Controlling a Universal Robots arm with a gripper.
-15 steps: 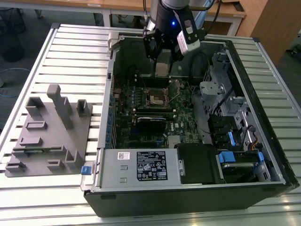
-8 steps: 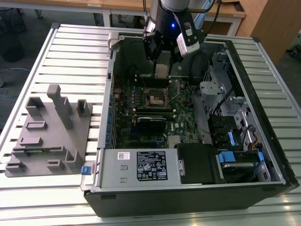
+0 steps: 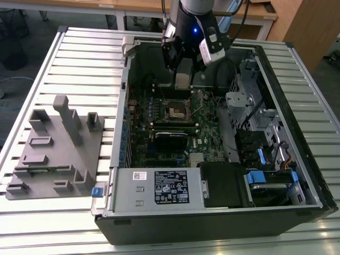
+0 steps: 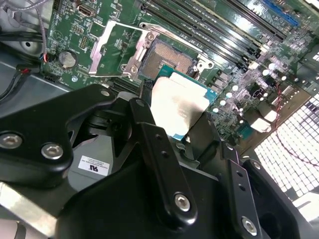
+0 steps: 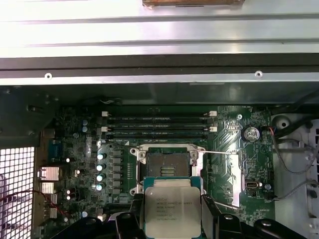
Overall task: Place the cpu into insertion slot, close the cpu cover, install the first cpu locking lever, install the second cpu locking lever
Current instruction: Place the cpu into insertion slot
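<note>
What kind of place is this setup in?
Probably a robotics lab or workshop. An open computer case lies on a slatted metal table, a grey fixture tray sits beside it, and wooden desks stand behind. The gripper holds the cpu over the motherboard.

This is looking like a robotics lab. A robot arm (image 3: 194, 21) is reaching into an open computer case (image 3: 212, 212) lying on a slatted metal table (image 3: 64, 58). A grey jig (image 3: 58, 154) is sitting beside the case, and wooden desks (image 3: 255, 16) are standing behind.
</note>
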